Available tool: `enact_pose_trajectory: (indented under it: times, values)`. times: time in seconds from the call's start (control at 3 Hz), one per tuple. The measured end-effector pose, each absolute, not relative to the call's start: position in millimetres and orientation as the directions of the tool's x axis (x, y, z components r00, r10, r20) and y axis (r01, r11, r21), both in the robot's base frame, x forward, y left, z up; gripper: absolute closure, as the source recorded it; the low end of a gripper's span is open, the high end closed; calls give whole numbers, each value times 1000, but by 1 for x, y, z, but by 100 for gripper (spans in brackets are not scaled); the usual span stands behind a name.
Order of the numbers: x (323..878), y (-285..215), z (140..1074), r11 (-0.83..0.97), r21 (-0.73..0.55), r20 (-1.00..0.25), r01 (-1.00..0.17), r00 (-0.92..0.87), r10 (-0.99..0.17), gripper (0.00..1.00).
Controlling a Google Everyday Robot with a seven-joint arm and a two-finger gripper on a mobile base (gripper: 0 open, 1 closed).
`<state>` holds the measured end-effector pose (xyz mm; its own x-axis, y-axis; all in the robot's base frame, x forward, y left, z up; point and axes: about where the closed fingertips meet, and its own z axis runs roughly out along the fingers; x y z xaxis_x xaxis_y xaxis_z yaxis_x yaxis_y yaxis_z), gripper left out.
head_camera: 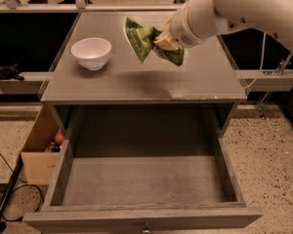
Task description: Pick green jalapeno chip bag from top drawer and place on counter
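**A:** What is hidden or cut off here?

**B:** The arm (244,6) runs out of the picture at the upper right. Its thick white wrist covers the back of the gripper (160,40), so only the tan fingers (167,43) show. The green jalapeno chip bag (138,37) is too crumpled for its lettering to be read. The lower edge slices through the knob (146,227) of the top drawer (141,182).

**A:** And the gripper's state?

**B:** Its fingers are pinched on the bag's right side, holding it clear of the counter (136,84). A soft shadow lies on the grey top beneath it. The bag hangs over the back half of the counter, to the right of the white bowl (91,53) and apart from it.

**A:** What do the containers hold?

**B:** The top drawer stands open below the counter, and only its flat grey bottom and low walls show. The white bowl sits upright on the counter's left, showing just its white inside. An open cardboard box (36,155) rests on the speckled floor (273,155) to the left, partly hidden by the drawer's side wall. A small red-orange round thing (59,138) shows inside it, and the rest I cannot identify.
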<state>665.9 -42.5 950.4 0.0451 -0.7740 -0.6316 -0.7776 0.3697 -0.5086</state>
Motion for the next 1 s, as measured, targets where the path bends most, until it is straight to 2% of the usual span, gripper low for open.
enact_pose_trajectory:
  times: [0.67,1.0]
  values:
    - [703,-52,903,378,-465,-661,-800,30,-750,100]
    - [696,-55,875,384,-442,-668,-811,12,-744,100]
